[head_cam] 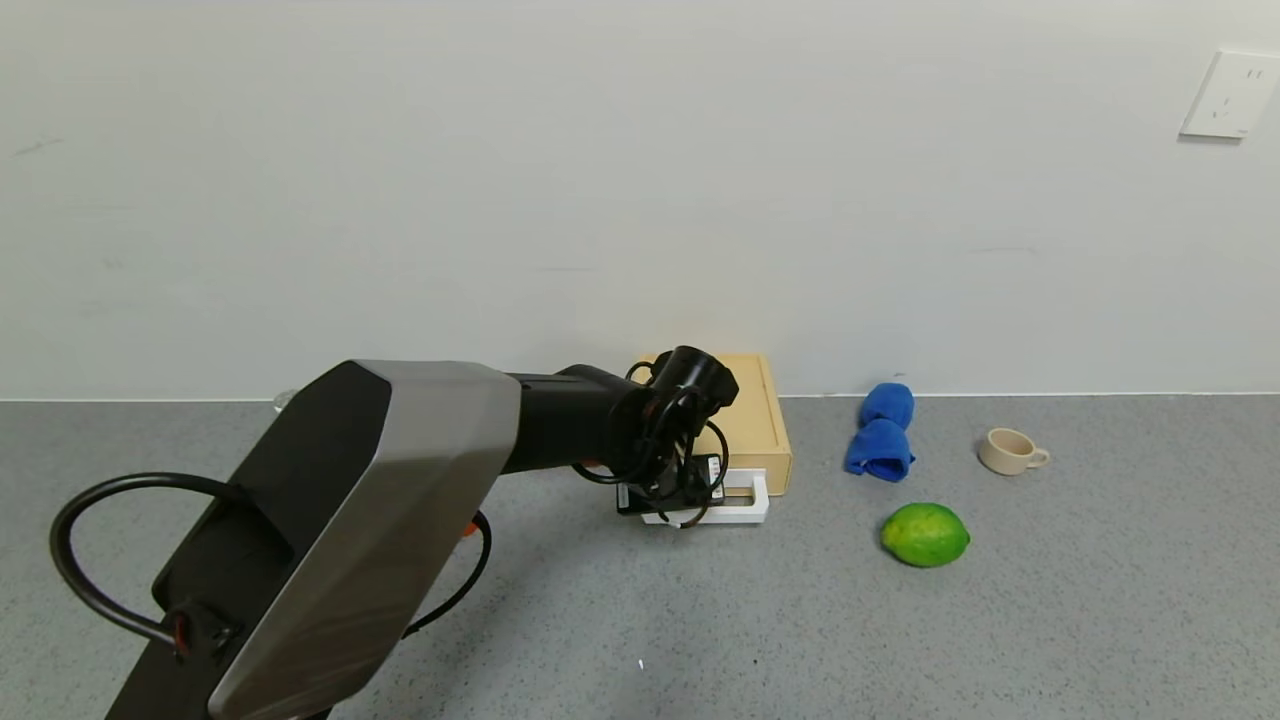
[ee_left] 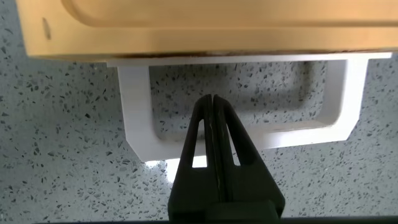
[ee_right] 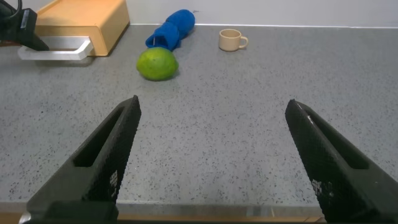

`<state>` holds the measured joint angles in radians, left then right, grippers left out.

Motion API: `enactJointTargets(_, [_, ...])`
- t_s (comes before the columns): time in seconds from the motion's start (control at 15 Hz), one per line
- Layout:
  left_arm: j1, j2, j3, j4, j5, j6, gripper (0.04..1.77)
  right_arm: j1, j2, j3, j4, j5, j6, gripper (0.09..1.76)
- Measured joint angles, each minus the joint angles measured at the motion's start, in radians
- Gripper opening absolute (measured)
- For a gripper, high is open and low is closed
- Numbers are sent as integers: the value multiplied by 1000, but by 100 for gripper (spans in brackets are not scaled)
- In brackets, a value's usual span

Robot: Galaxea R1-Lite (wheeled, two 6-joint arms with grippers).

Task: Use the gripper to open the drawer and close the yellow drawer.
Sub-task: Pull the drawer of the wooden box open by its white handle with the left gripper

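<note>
The pale yellow-tan drawer stands against the wall, its tray looking pushed in. Its white loop handle points toward me. My left gripper is shut, with nothing between its fingers. In the left wrist view the joined fingertips reach into the opening of the handle, passing over its front bar, just short of the drawer front. My right gripper is open and empty over the bare table near the front edge. From there the drawer shows far off.
A blue rolled cloth, a small beige cup and a green lime lie to the right of the drawer. The wall runs close behind the drawer. A socket is high on the wall at right.
</note>
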<state>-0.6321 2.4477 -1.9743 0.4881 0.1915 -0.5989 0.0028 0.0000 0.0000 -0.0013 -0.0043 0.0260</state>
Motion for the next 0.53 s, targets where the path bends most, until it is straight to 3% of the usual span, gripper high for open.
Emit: enactJointTargets(0.53, [-10,1,6,46,-1,-20,11,0,0,0,0,0,0,171])
